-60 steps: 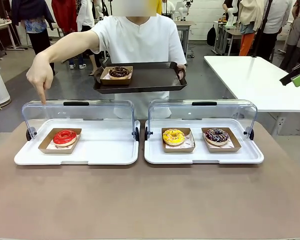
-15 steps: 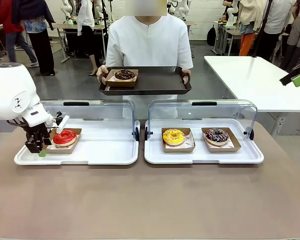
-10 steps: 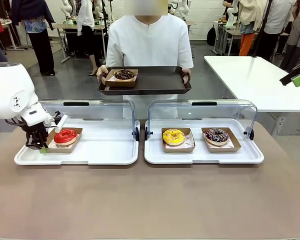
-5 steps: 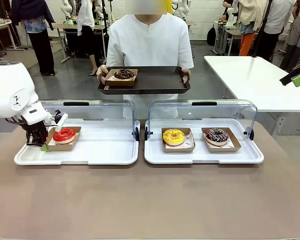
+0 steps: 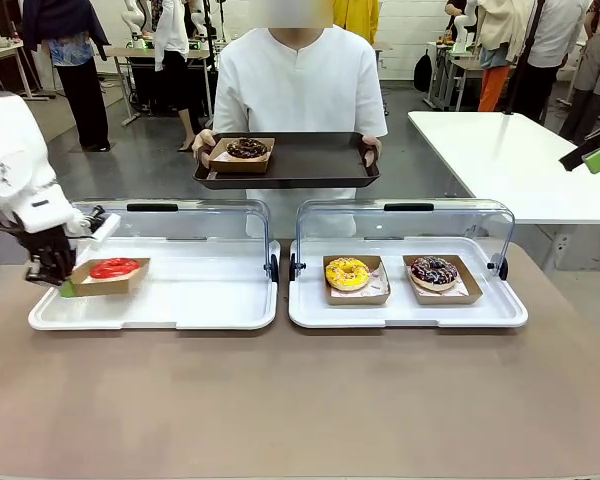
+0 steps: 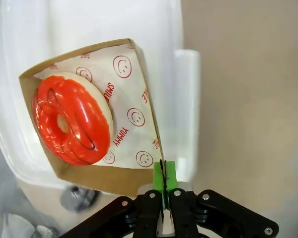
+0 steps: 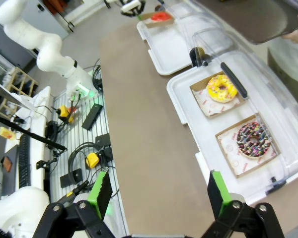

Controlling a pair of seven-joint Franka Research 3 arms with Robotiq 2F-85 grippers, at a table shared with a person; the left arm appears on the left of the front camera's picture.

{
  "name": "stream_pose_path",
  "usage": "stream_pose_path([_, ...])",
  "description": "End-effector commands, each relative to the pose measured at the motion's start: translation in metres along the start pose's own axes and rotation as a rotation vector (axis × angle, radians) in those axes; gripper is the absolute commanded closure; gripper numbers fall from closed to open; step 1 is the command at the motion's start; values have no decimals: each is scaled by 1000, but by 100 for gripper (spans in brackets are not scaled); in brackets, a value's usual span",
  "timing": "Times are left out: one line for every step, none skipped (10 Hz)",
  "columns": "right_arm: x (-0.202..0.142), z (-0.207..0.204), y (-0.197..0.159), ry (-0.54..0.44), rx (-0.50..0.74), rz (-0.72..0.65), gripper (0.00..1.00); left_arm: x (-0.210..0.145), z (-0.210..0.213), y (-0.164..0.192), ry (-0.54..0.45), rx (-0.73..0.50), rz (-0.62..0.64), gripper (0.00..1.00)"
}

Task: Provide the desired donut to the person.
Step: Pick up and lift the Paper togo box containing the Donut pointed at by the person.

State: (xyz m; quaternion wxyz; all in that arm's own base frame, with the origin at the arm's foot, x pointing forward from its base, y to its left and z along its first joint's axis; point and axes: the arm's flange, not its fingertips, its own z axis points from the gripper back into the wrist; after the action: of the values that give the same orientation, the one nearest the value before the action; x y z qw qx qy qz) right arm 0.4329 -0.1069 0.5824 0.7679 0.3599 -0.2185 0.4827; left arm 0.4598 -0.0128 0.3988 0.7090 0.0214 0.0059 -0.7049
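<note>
The left gripper [image 5: 67,288] sits low near the surface's [image 5: 300,400] left edge, fingers pinched tight, while the right gripper [image 7: 159,191] hangs high, fingers spread wide.

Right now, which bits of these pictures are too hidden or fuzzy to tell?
- Front view: the red glazed ring donut shows edge-on; its brown cardboard tray wall hides the hole.
- Right wrist view: the dark rectangular serving tray is cut off by the top edge.
- Left wrist view: the dark round thing at lower left is blurred; I cannot tell what it is.
</note>
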Motion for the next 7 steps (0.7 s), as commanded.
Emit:
stream_pose_path([2, 0, 0, 0, 0, -5, 0, -12, 56, -47, 80, -60, 3, 100])
stream_pose_path([2, 0, 0, 0, 0, -5, 0, -15, 83, -67, 83, -64, -8, 100])
stream_pose_path([2, 0, 0, 0, 0, -5, 0, -18, 108, -84, 96, -32, -20, 100])
stream_pose_path([2, 0, 0, 0, 0, -5, 0, -19, 134, -94, 77, -19, -25, 100])
stream_pose_path([2, 0, 0, 0, 0, -5, 0, -19, 159, -94, 49, -24, -17, 100])
stream_pose_path([2, 0, 0, 0, 0, -5, 0, -20, 181, -89, 20, -21, -3, 100])
stream_pose_path([2, 0, 0, 0, 0, -5, 0, -18, 196, -87, -2, -15, 12, 100])
